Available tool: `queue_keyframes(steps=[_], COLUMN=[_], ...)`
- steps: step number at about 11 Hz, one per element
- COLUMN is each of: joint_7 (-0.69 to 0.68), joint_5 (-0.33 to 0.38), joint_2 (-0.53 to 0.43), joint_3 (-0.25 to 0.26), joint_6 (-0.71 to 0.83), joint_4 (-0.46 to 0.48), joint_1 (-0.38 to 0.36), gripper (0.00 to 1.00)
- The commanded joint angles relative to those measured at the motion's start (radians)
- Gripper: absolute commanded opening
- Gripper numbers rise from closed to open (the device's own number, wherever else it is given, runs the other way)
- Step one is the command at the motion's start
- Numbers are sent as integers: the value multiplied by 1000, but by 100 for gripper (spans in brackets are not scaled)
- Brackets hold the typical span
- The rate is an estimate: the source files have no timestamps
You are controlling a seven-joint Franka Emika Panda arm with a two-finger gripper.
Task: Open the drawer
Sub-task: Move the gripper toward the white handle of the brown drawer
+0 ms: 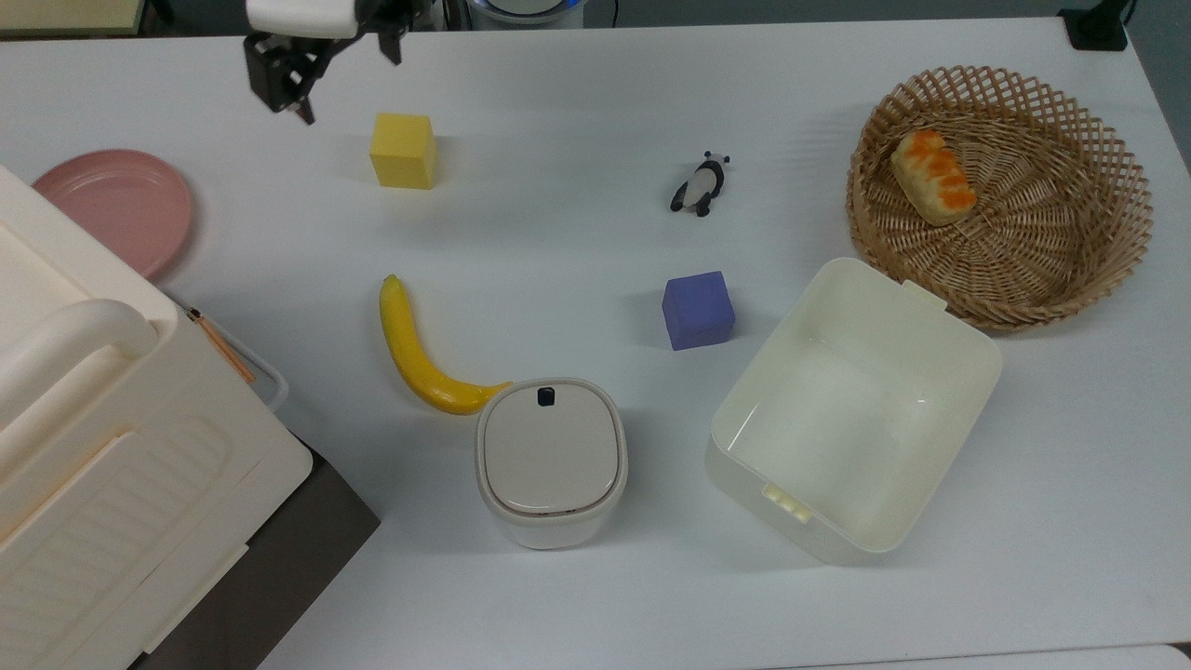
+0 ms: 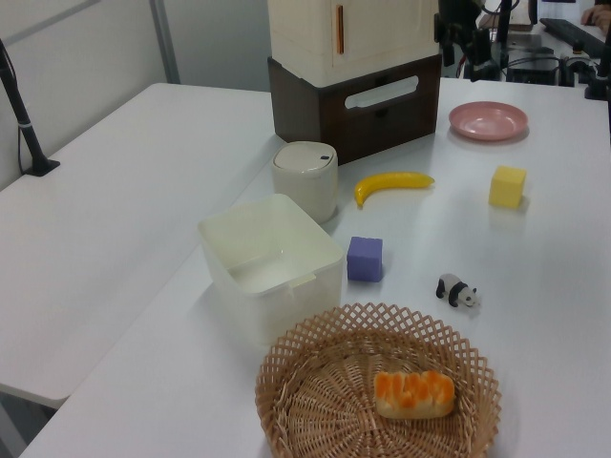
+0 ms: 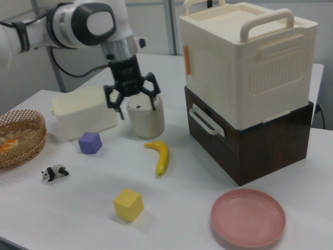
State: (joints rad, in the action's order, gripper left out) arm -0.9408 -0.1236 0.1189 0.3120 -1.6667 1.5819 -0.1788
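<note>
Facing the right view's left: drawer (image 3: 229, 151), white handle (image 3: 206, 120) level

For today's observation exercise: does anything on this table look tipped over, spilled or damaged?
No, the toy panda stands on its feet, between the yellow cube and the basket. Nothing looks spilled or broken. The drawer is shut.

Drawer (image 3: 218, 136): dark brown front, white loop handle (image 3: 206, 121); sitting fully closed in cabinet, lying beneath cream box.
</note>
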Motion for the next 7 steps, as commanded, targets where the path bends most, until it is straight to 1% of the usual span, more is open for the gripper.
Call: queue_keyframes(steps=[1, 2, 3, 4, 5, 6, 7], joint_7=[-61, -75, -75, -66, -55, -17, 19], joint_5=[-13, -13, -13, -10, -7, -4, -4], joint_2=[1, 23, 43, 80, 105, 134, 152], joint_3=[42, 58, 64, 70, 72, 75, 79], joint_6=[-278, -380, -448, -535, -583, -655, -710], joint_4=[124, 151, 164, 168, 167, 167, 167], joint_1=[18, 21, 22, 22, 22, 22, 22], gripper=[100, 100, 99, 95, 93, 90, 90])
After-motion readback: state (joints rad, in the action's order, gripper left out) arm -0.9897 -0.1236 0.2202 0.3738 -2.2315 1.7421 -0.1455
